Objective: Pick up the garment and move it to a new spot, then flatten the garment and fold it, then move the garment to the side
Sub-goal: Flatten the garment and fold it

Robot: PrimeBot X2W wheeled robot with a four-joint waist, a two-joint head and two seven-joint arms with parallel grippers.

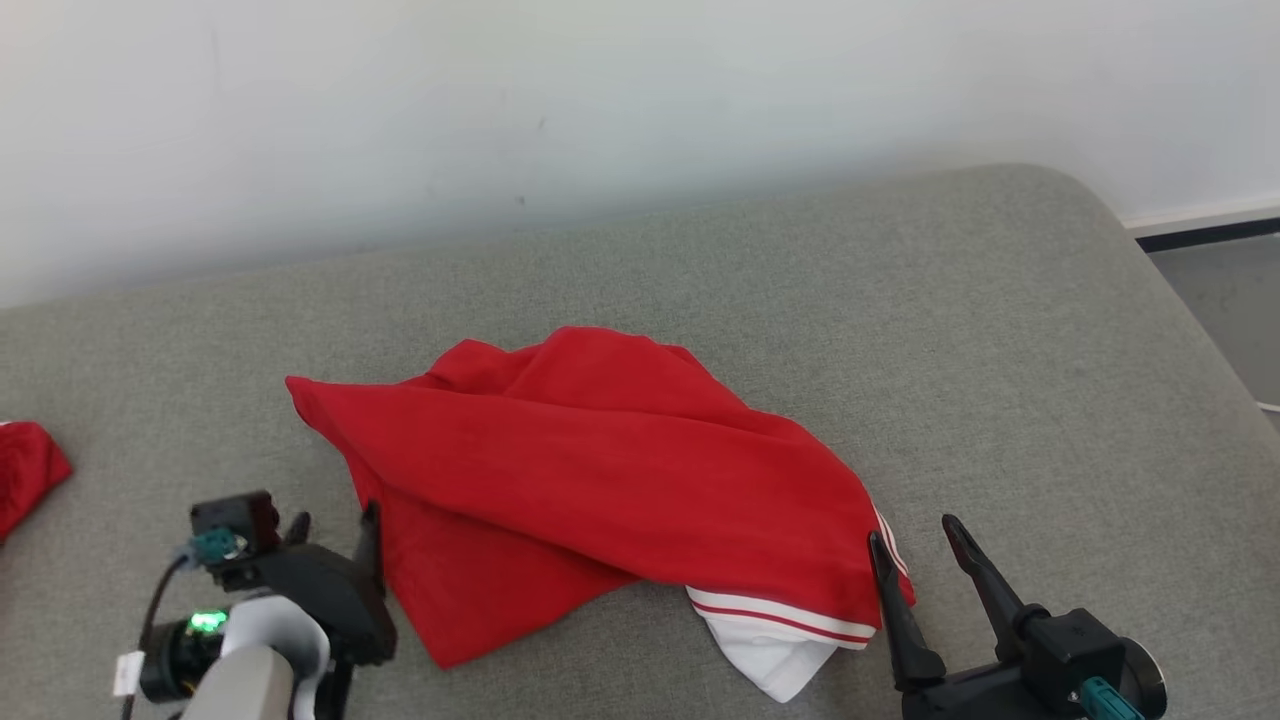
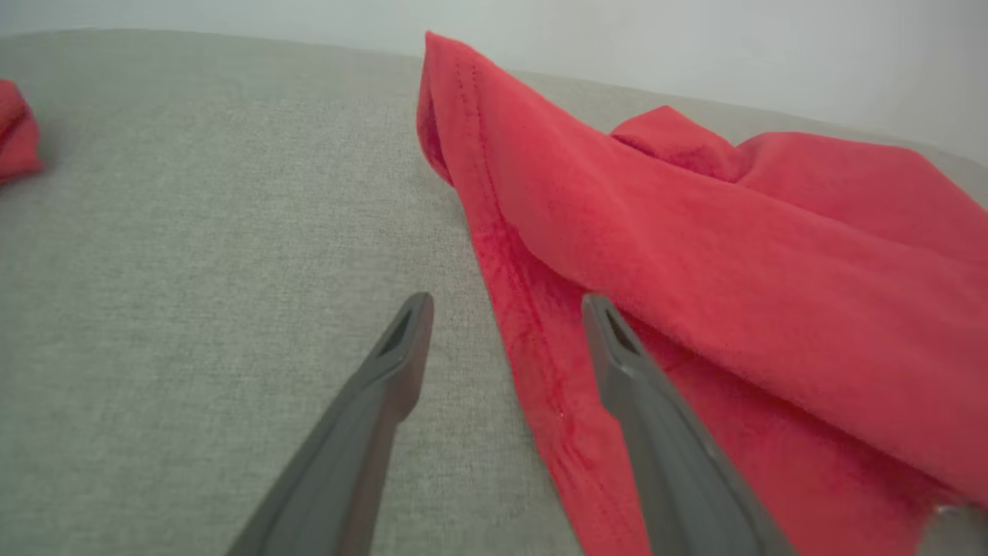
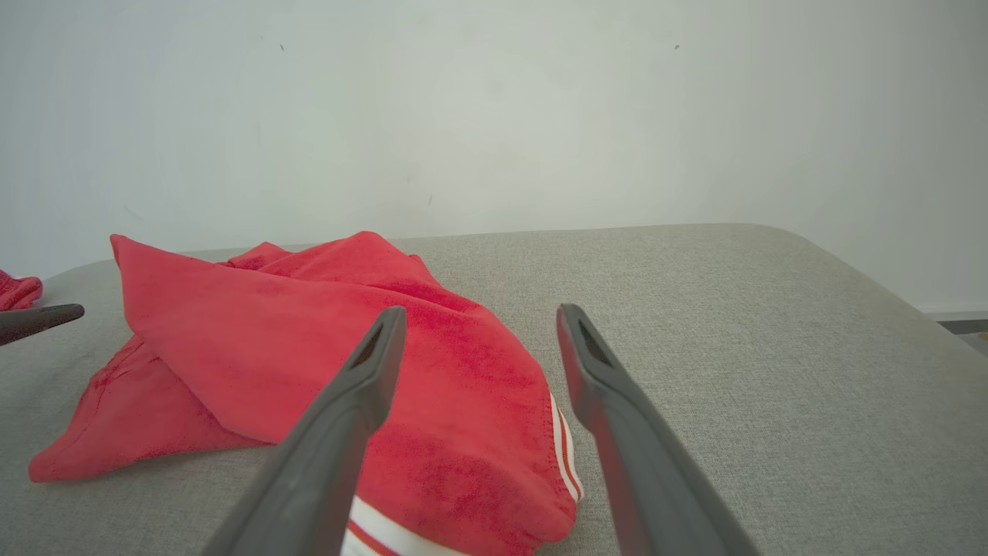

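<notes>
1. The crumpled red fleece garment (image 1: 600, 450) lay doubled over itself near the middle of the grey woven padded surface (image 1: 900, 300), towards its near edge. Its white ribbed hem with red stripes (image 1: 780, 630) pointed at that edge.
2. The left gripper (image 2: 505, 309) stood wide apart and held nothing. One finger was over the garment's stitched left edge and the other over bare padding.
3. The right gripper (image 1: 912, 535) was likewise spread wide and empty, at the striped hem on the garment's right.
4. Risk: the layers overlapped, so a closing pincer would probably have caught two thicknesses at once. The cloth would then have lifted as a bundle instead of opening flat.
5. Risk: the left fingers straddled only the thin seam. A shallow bite there looked likely to slip out under the fleece's weight.
6. Risk: if the two arms pulled unevenly, the garment could have twisted, or slid towards the rounded right corner and dropped off.
7. Risk: a second piece of red cloth (image 1: 25, 470) lay at the surface's left edge, well apart. Setting the garment aside that way could have mixed the two.
8. Count: one garment, one other red cloth, one padded surface, and two grippers with two fingers each.
</notes>
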